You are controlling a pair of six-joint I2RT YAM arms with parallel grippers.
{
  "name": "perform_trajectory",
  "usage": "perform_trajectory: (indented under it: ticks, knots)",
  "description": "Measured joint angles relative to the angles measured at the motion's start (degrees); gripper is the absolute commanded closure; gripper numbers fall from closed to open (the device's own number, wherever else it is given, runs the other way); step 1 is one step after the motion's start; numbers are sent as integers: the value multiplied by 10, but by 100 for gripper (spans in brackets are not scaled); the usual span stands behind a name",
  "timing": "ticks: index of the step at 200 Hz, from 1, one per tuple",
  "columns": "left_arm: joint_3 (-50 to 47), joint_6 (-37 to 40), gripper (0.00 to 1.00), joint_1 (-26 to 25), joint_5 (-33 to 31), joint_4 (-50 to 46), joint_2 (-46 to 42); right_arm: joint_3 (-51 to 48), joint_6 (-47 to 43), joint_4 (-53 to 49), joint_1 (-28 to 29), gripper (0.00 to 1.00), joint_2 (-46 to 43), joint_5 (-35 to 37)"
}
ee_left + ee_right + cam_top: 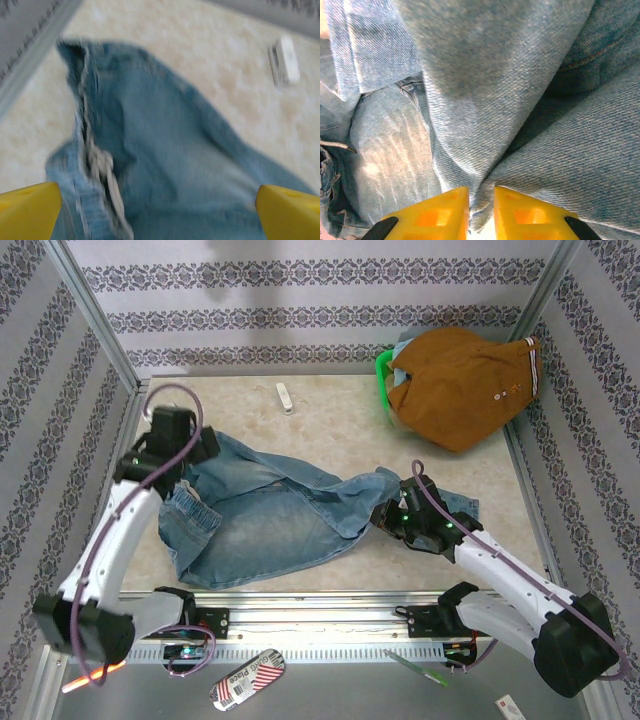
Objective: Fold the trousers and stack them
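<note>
The trousers (pixel 270 515) are laid across the middle of the table (pixel 330 410), long axis left to right, with the waistband (pixel 195 510) toward the left edge. The denim is judged soft and limp, best taken at waistband and hems. The left gripper (pixel 160 205) is spread wide. The right gripper (pixel 481 200) is narrow at a fold; whether it grips cannot be told.

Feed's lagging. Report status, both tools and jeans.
Left tool open over jeans waistband. Right tool pinching a fold. Rumpled, not folded flat. Brown garment apart, far right.
</note>
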Motion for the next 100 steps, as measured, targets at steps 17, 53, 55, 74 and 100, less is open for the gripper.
perform_trajectory:
  ticks: [17, 53, 55, 74, 100]
  knots:
    - [-64, -43, 0, -53, -14, -42, -38, 0, 0, 1, 0, 78, -14, 0]
    - [-141, -115, 0, -139, -49, -114, -51, -2, 0, 4, 0, 75, -29, -1]
    - [-143, -118, 0, -142, -52, -116, -47, -2, 0, 4, 0, 76, -29, -1]
    - [-146, -151, 0, -162, -81, -131, -2, -2, -2, 6, 0, 75, -28, -1]
    - [-166, -190, 6, -167, -129, -133, 52, -2, -6, 6, 0, 74, -30, -1]
